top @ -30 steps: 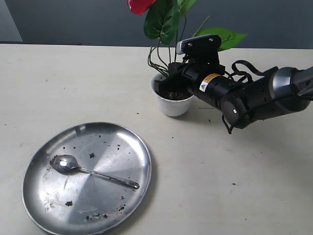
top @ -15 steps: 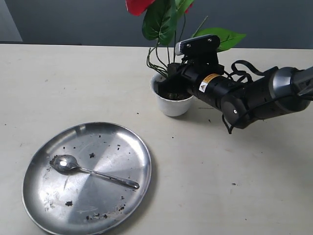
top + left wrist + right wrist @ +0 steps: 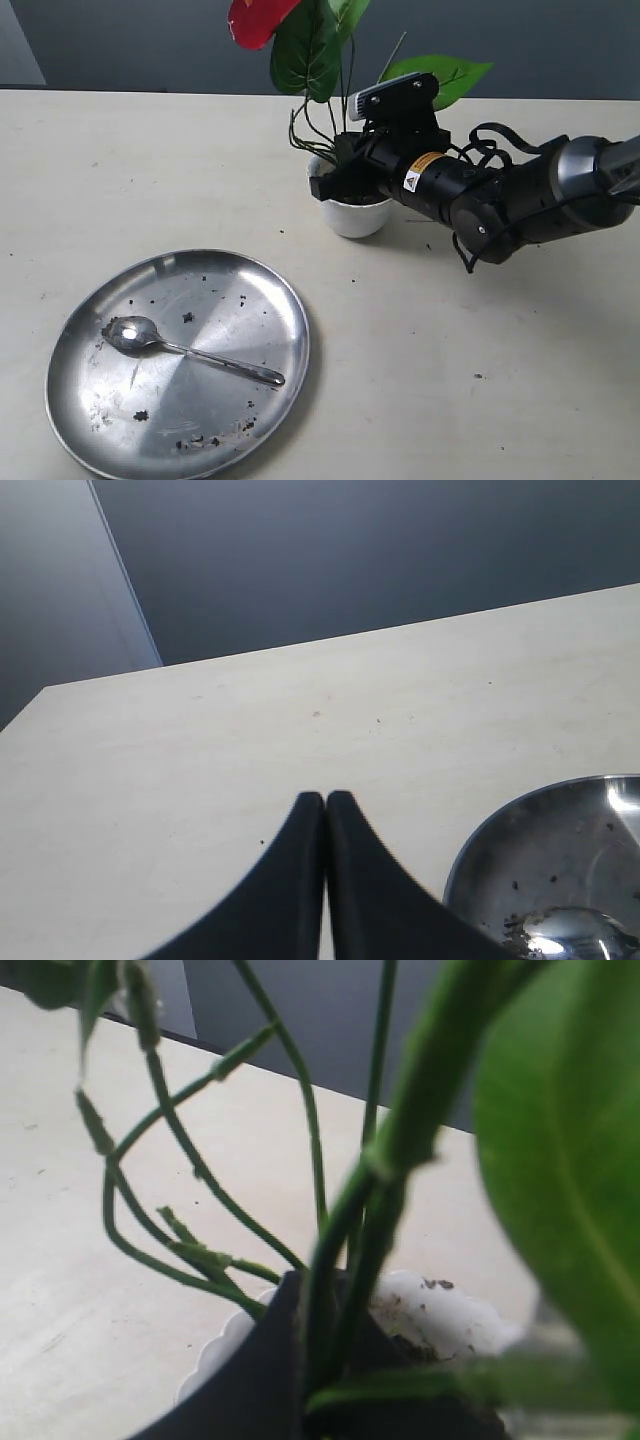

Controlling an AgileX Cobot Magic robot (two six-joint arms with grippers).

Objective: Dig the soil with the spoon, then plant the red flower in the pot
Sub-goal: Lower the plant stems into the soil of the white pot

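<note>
The red flower (image 3: pixel 255 20) stands with its green stems (image 3: pixel 345 1250) down in the white pot (image 3: pixel 352 215), leaning left. My right gripper (image 3: pixel 338 175) is shut on the stem bundle just above the scalloped rim (image 3: pixel 450 1315). Dark soil (image 3: pixel 412 1348) shows inside the pot, mostly hidden by the fingers. The silver spoon (image 3: pixel 185 350) lies on the steel plate (image 3: pixel 270 300), dirt in its bowl. My left gripper (image 3: pixel 325 798) is shut and empty, over bare table beside the plate's rim (image 3: pixel 480 845).
Loose soil specks dot the steel plate and the table near the pot. The right arm's black body (image 3: pixel 500 200) stretches low over the table from the right edge. A grey wall backs the table's far edge.
The right gripper has shifted left over the pot, and the flower has tilted further left with it. Spoon and plate have not moved.
</note>
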